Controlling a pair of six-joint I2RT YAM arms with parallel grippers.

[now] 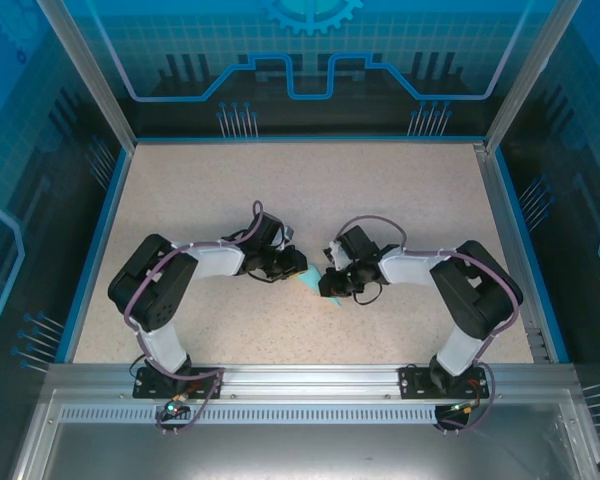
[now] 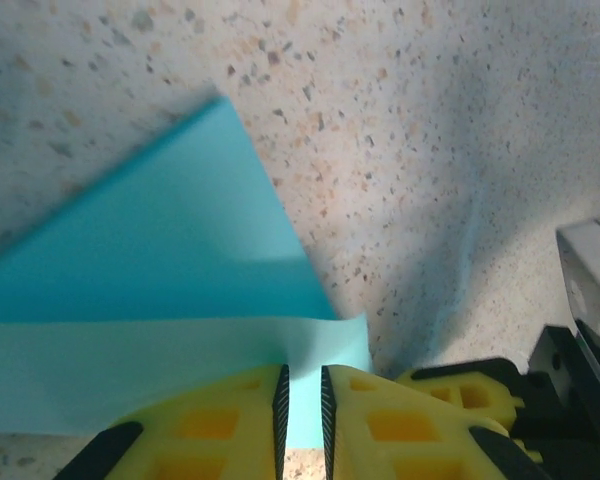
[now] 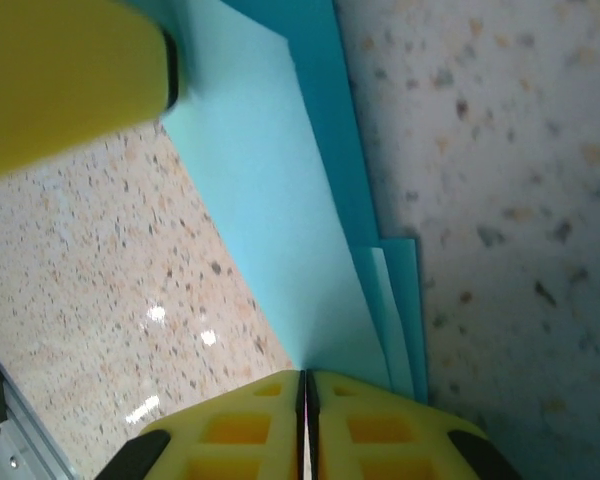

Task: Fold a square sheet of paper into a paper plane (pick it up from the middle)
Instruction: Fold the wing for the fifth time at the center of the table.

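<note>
Where the two arms meet at the middle of the table (image 1: 310, 190), the paper (image 1: 310, 286) is seen as a small cyan patch between the two wrists. It has a gripper at each side. The left gripper (image 2: 302, 385) is drawn in to a narrow slit, and a pale edge of the paper is seen through that slit, beyond the ribbed black pads (image 2: 280, 400). In the left wrist view the paper is seen folded: a darker triangular flap rises to a point at the upper left, and a lighter band is laid across its base, just ahead of the yellow fingers. The right gripper (image 3: 303, 385) is nearly closed at a corner of the paper, with a slight gap between the fingers. Several layers are stepped one behind another at that corner, their edges running up and away from the jaws. Whether the paper is lifted off the table or lies on it cannot be told.
</note>
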